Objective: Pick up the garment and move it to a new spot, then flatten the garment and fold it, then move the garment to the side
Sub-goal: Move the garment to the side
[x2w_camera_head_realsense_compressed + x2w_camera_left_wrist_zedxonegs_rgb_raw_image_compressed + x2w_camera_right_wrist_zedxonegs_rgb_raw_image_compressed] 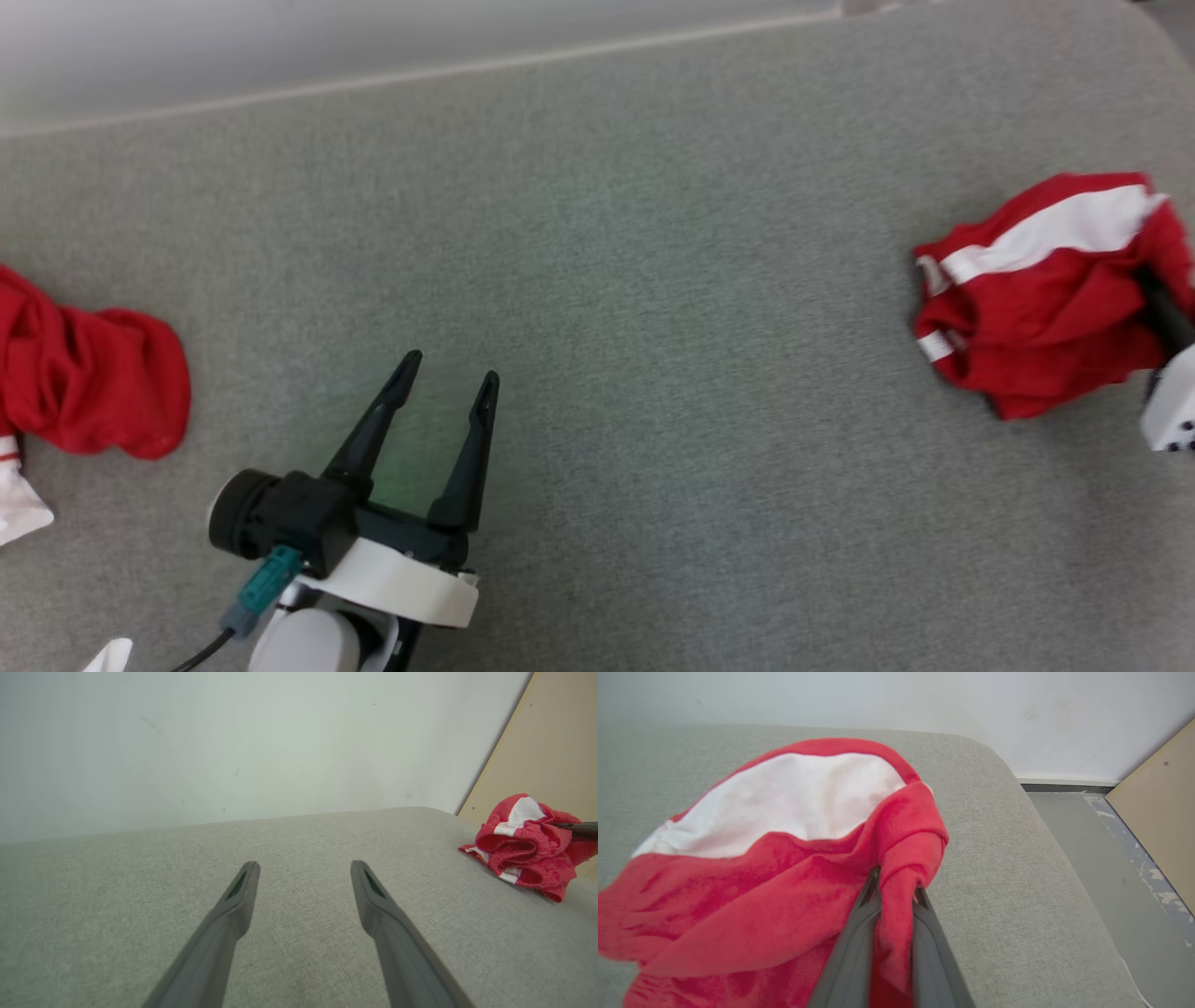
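The garment point(1046, 280) is a red piece with white bands, bunched up at the right end of the grey cushion point(653, 327). My right gripper point(894, 891) is shut on a fold of its red cloth point(784, 896); in the head view its dark fingers point(1162, 313) go into the garment from the right edge. In the left wrist view the garment point(528, 847) sits far right. My left gripper point(448, 369) stands open over bare cushion at lower left, holding nothing, its two fingers point(243, 891) spread wide.
Another red cloth point(84, 383) with a bit of white lies at the cushion's left edge. A pale wall point(233, 742) runs behind the cushion. Past the cushion's right end lie grey floor point(1101, 868) and a tan board point(1157, 798).
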Available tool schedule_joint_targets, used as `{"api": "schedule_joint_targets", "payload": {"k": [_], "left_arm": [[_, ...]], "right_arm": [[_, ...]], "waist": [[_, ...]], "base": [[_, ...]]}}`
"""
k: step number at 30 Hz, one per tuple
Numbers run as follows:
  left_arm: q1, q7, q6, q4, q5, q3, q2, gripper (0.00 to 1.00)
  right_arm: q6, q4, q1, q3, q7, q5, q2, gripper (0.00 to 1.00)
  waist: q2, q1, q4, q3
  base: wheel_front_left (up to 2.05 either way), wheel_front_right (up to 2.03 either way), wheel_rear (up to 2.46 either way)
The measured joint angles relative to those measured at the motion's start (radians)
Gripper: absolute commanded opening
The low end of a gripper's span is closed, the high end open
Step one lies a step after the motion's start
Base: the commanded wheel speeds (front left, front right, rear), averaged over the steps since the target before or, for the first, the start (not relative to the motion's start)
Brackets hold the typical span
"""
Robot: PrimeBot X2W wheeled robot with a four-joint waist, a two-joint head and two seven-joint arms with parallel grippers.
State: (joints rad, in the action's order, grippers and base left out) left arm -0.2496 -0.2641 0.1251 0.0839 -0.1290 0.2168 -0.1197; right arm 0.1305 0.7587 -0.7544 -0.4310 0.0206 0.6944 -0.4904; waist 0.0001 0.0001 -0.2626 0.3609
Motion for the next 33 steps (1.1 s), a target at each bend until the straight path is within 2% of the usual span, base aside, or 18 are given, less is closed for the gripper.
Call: {"api": "schedule_joint_targets", "payload": {"k": [8, 14, 15, 16, 17, 26, 29, 33], "left_arm": [[-0.008, 0.0, 0.002, -0.02, 0.0, -0.014, -0.012, 1.0], [-0.011, 0.0, 0.002, -0.032, 0.002, -0.026, -0.018, 1.0], [-0.013, 0.0, 0.002, -0.032, 0.002, -0.028, -0.018, 1.0], [-0.014, 0.0, 0.002, -0.032, 0.002, -0.029, -0.019, 1.0], [-0.015, 0.0, 0.002, -0.031, 0.002, -0.03, -0.019, 1.0], [-0.009, 0.0, 0.004, -0.02, -0.005, -0.054, -0.002, 1.0], [0.011, 0.0, 0.004, -0.014, -0.011, -0.082, 0.008, 1.0], [0.047, 0.0, 0.0, -0.01, -0.016, -0.131, 0.019, 1.0]], "right_arm": [[0.001, 0.09, -0.03, -0.003, 0.011, 0.003, -0.134, 0.0], [0.001, 0.163, -0.043, -0.027, 0.042, 0.023, -0.187, 0.0], [0.001, 0.179, -0.046, -0.03, 0.041, 0.024, -0.19, 0.27], [0.001, 0.197, -0.049, -0.031, 0.041, 0.025, -0.191, 0.62], [0.001, 0.215, -0.053, -0.031, 0.039, 0.025, -0.191, 1.0], [0.001, 0.349, -0.082, -0.046, -0.046, -0.019, -0.202, 1.0], [0.001, 0.349, -0.102, -0.053, -0.1, -0.033, -0.206, 1.0], [0.001, 0.278, -0.112, -0.074, -0.175, -0.037, -0.187, 1.0]], "waist": [[0.0, 0.0, 0.034, 0.074], [0.0, 0.0, 0.031, 0.098], [0.0, 0.0, 0.03, 0.101], [0.0, 0.0, 0.03, 0.101], [0.0, -0.0001, 0.03, 0.1], [0.0, -0.0001, 0.035, 0.035], [0.0, -0.0001, 0.039, -0.008], [-0.0001, -0.0001, 0.049, -0.08]], "base": [[0.0, 0.0, 0.0], [0.0, 0.0, 0.0], [0.0, 0.0, 0.0], [0.0, 0.0, 0.0], [0.0, 0.0, 0.0], [0.0, 0.0, 0.0], [0.0, 0.0, 0.0], [0.0, 0.0, 0.0]]}}
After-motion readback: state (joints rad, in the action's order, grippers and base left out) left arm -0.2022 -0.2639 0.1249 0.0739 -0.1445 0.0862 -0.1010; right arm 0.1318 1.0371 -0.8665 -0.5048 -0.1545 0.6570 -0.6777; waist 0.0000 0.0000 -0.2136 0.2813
